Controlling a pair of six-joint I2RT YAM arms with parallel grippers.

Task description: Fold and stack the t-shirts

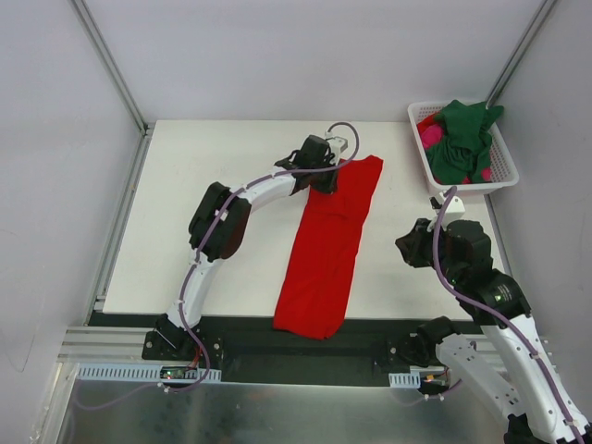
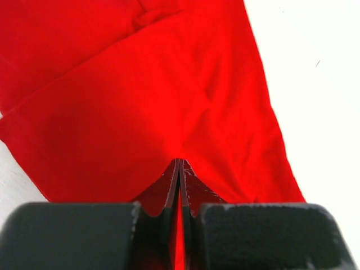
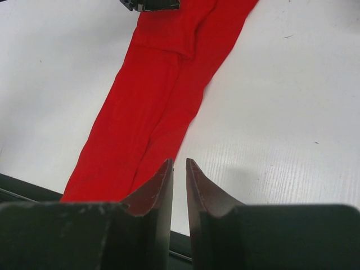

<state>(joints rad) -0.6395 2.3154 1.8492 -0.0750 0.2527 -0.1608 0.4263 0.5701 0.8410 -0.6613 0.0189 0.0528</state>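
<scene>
On the white table (image 1: 203,166) the red t-shirt (image 1: 326,250) lies in a long strip. My left gripper (image 2: 179,162) is clamped on its far end; I'd draw it farther back and to the left, low and square. My right gripper (image 3: 179,163) hovers slightly parted, empty.

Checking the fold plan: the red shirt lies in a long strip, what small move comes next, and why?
Probably the left tool should drag the red t-shirt by its far end back and to the left, to lay it straight on the table: it is shut on that end, the strip lies long, and the right tool is apart, empty.
</scene>
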